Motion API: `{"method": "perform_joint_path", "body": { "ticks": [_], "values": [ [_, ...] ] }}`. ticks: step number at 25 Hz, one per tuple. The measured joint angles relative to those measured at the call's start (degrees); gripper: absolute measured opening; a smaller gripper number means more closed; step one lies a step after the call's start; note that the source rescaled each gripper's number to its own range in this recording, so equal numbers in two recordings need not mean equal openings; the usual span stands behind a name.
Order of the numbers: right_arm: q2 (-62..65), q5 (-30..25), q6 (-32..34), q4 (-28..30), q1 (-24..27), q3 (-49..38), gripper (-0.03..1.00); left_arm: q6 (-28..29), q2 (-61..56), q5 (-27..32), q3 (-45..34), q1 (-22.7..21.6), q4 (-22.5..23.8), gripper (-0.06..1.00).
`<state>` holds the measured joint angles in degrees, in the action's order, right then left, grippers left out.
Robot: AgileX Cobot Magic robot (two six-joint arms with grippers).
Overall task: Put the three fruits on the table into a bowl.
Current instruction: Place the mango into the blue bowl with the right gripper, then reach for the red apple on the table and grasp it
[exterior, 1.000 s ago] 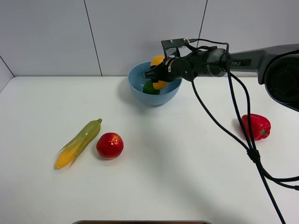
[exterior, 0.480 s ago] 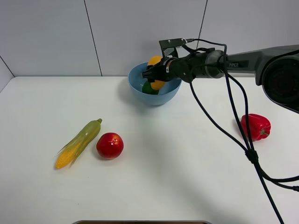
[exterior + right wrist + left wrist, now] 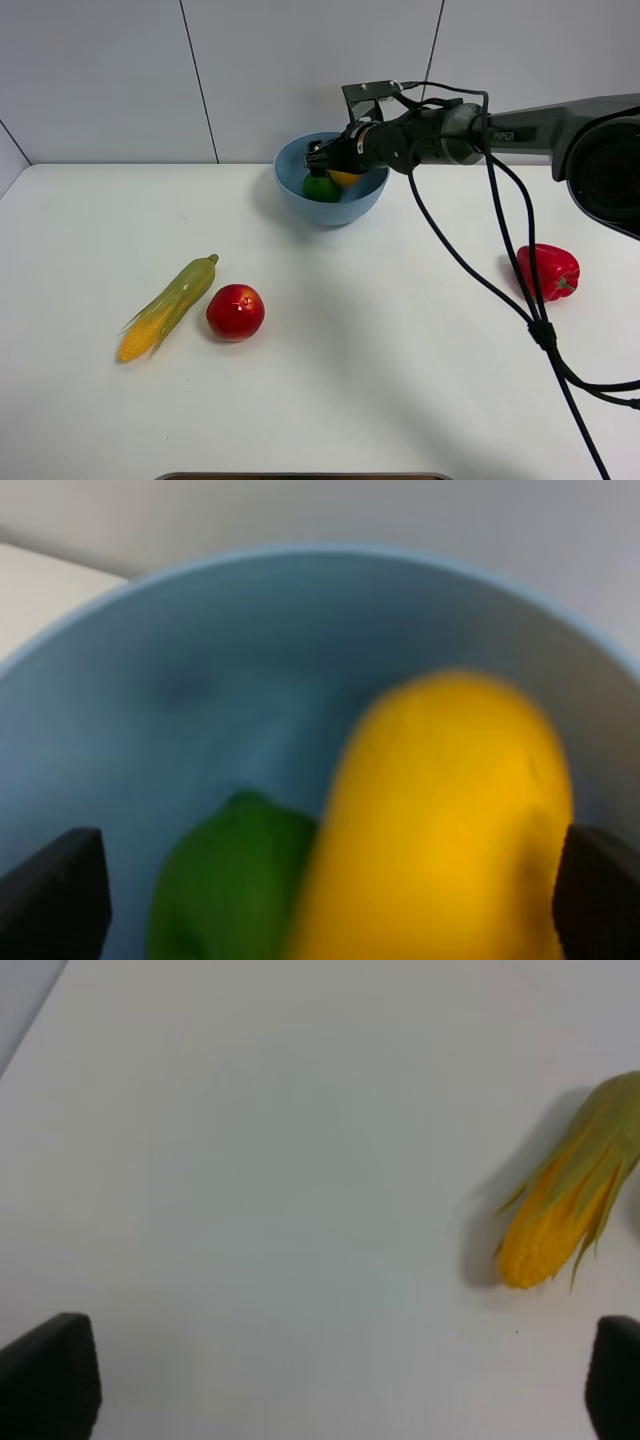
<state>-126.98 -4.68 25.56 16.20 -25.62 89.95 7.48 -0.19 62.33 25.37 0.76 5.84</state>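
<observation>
Well, the right claw (image 3: 320,157), on the arm (image 3: 540,125) marked PIPER, hangs spread wide over the blue bowl (image 3: 290,168), the mango (image 3: 440,820) and lime (image 3: 225,880) just under it inside, the red apple (image 3: 235,311) far off on the table (image 3: 400,380), and the left claw (image 3: 330,1380) is spread too.

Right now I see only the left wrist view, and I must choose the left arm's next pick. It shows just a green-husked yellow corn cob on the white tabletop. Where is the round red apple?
Observer: The round glossy red apple lies on the white tabletop, close beside the green-husked yellow corn cob, on the side nearer the table's middle.
Operator: And the other two fruits?
Observer: The small green lime and the oblong yellow-orange mango are both inside the round light-blue plastic bowl.
Operator: Is the right arm near the apple?
Observer: No, the right gripper hangs open above the bowl, at the table's far edge.
</observation>
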Motion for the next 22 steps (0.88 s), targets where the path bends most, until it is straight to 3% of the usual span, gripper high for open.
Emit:
{"method": "perform_joint_path", "body": {
  "ticks": [7,11,22],
  "values": [
    [9.9,-4.0,0.0,0.1,0.0,0.0,1.00,0.0,0.0,0.0,0.0,0.0,0.0,1.00],
    [16.3,-9.4,-0.6,0.1,-0.4,0.2,1.00,0.0,0.0,0.0,0.0,0.0,0.0,1.00],
    [38.0,-25.4,-12.3,0.0,-0.5,0.2,1.00,0.0,0.0,0.0,0.0,0.0,0.0,1.00]
  ]
}}
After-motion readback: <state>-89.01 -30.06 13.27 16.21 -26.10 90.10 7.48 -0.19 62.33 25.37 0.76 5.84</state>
